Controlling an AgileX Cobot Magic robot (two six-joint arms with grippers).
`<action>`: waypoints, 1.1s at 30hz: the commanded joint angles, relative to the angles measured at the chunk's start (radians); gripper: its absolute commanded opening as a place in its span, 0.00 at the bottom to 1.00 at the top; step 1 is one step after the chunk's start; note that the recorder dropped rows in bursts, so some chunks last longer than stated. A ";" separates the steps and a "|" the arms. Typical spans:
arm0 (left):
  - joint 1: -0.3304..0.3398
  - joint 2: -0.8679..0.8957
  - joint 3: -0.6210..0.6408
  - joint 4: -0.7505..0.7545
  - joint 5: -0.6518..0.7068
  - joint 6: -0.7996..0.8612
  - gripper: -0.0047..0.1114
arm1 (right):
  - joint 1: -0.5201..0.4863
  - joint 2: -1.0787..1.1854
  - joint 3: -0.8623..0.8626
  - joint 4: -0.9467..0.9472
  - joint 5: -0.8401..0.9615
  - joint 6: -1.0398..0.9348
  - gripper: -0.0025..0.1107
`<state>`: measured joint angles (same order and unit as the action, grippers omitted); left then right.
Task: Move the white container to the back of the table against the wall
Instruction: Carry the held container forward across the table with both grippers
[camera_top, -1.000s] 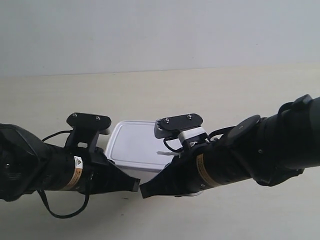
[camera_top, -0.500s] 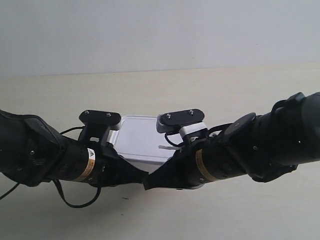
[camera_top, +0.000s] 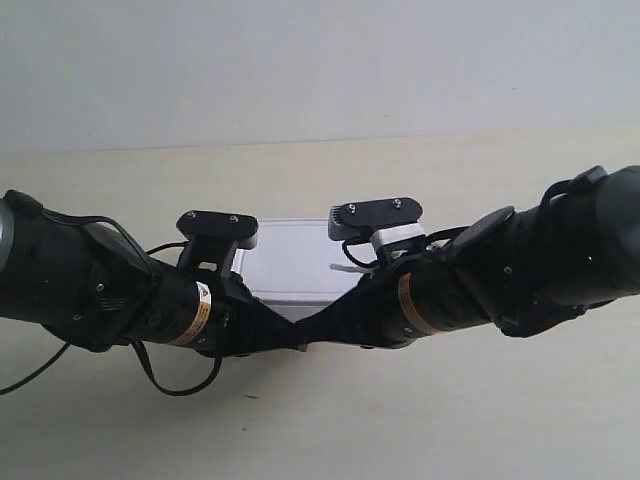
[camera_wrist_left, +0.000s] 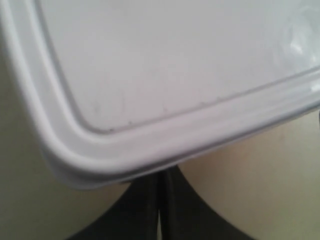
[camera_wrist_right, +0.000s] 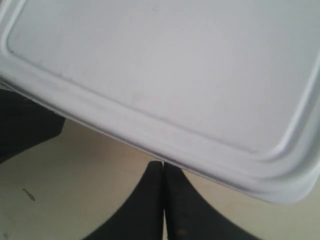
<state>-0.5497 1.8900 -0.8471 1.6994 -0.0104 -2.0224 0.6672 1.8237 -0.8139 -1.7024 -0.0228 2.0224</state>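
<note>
Sitting lidded on the table (camera_top: 450, 180) — the white container (camera_top: 290, 260), contents hidden.

A plain, pale grey-white wall (camera_top: 320, 70) stands behind the tabletop (camera_top: 470, 420), flat and without marks. The tabletop is wide and pale cream, with faint grain. Its far edge meets the wall in one straight, slightly darker seam. A tiny dark speck (camera_top: 250, 397) lies on the tabletop's near part. The light is soft and even, leaving only dim, blurred shadows on the tabletop.
</note>
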 joint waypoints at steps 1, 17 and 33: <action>0.031 0.007 -0.028 -0.002 -0.031 0.004 0.04 | -0.004 0.014 -0.031 -0.007 0.011 -0.007 0.02; 0.131 0.007 -0.084 0.031 -0.103 0.009 0.04 | -0.019 0.097 -0.145 -0.007 0.055 -0.073 0.02; 0.131 0.140 -0.223 0.045 -0.118 0.009 0.04 | -0.053 0.097 -0.163 -0.007 0.119 -0.237 0.02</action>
<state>-0.4186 2.0158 -1.0483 1.7436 -0.1323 -2.0163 0.6208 1.9210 -0.9695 -1.7044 0.0650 1.8238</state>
